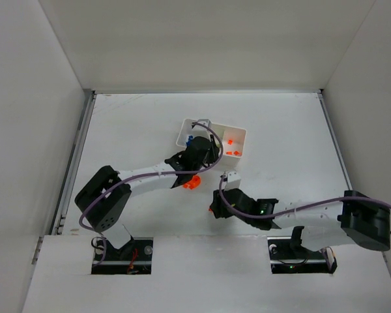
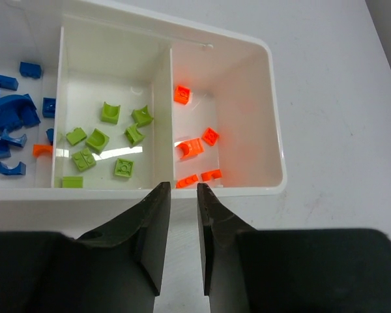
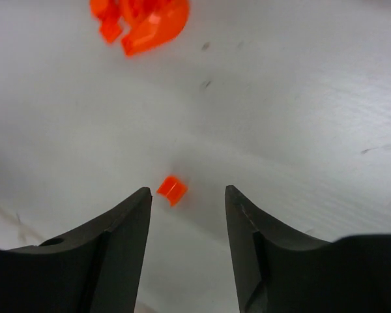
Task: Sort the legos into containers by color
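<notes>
The white tray (image 2: 277, 150) has three compartments: blue legos (image 2: 13, 117) on the left with one orange brick (image 2: 42, 150) among them, lime green legos (image 2: 98, 140) in the middle, and orange legos (image 2: 192, 147) on the right. My left gripper (image 2: 182, 186) hovers at the tray's near rim over the green/orange divider. Its jaws stand a narrow gap apart and hold nothing. My right gripper (image 3: 188, 190) is open low over the table, with a small orange brick (image 3: 172, 190) lying between its tips, close to the left finger (image 3: 127, 222).
A pile of orange legos with a larger curved orange piece (image 3: 150, 19) lies on the table beyond the right gripper and also shows in the top view (image 1: 192, 182), under the left arm. The tray (image 1: 241, 130) sits mid-table. White walls enclose the table.
</notes>
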You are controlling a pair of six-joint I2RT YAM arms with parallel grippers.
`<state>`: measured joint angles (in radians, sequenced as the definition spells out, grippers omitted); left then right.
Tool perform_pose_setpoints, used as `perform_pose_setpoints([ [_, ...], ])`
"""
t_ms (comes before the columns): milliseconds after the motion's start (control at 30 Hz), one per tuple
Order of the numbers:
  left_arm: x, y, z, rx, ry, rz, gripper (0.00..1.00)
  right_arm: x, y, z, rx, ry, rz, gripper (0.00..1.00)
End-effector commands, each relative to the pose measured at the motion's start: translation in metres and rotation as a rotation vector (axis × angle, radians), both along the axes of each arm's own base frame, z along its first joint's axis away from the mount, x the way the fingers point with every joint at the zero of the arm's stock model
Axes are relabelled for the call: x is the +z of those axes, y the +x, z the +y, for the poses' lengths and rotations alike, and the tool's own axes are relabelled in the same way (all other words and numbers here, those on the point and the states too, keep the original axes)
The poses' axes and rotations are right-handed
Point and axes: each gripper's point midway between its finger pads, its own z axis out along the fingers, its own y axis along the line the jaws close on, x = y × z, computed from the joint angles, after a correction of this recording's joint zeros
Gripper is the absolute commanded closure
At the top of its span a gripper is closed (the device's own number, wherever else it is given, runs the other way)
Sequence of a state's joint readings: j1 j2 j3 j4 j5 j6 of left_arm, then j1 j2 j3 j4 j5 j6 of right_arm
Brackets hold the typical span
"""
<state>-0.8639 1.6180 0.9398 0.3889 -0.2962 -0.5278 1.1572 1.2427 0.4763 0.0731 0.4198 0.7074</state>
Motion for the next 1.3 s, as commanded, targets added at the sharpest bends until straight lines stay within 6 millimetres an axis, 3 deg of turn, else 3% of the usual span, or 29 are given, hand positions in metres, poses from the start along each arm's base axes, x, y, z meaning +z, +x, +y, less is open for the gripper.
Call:
perform_pose_setpoints([
  [0, 0.018, 0.005, 0.017, 0.042, -0.035, -0.04, 0.78, -0.003, -0.021, 0.021, 0.103, -0.043, 0.035, 0.44],
  [267, -0.009, -0.01, 0.08, 0.154, 0.015, -0.009, 0.74, -0.021, -0.017, 0.04, 0.085, -0.122, 0.062, 0.55],
  [400, -0.017, -0.02, 0.106, 0.195, 0.023, -0.002, 0.73, -0.029, -0.011, 0.036, 0.054, -0.19, 0.044, 0.64],
  [667, -0.036, -0.038, 0.125, 0.213, 0.047, 0.035, 0.68, -0.037, -0.012, 0.021, 0.023, -0.351, 0.012, 0.77],
  [800, -0.043, -0.046, 0.134, 0.228, 0.05, 0.054, 0.65, -0.032, -0.013, 0.023, 0.02, -0.335, 0.009, 0.83],
  [900, -0.048, -0.052, 0.133, 0.224, 0.053, 0.063, 0.65, -0.012, -0.009, 0.027, 0.016, -0.28, -0.013, 0.83],
  [1000, -0.049, -0.06, 0.128, 0.205, 0.059, 0.071, 0.65, 0.023, 0.013, 0.029, -0.012, -0.193, -0.062, 0.83],
  [1133, -0.047, -0.073, 0.12, 0.202, 0.025, 0.064, 0.65, 0.083, 0.067, 0.014, -0.089, -0.103, -0.177, 0.83],
  [1267, -0.044, -0.081, 0.106, 0.182, -0.017, 0.072, 0.65, 0.118, 0.122, -0.005, -0.154, -0.025, -0.231, 0.83],
])
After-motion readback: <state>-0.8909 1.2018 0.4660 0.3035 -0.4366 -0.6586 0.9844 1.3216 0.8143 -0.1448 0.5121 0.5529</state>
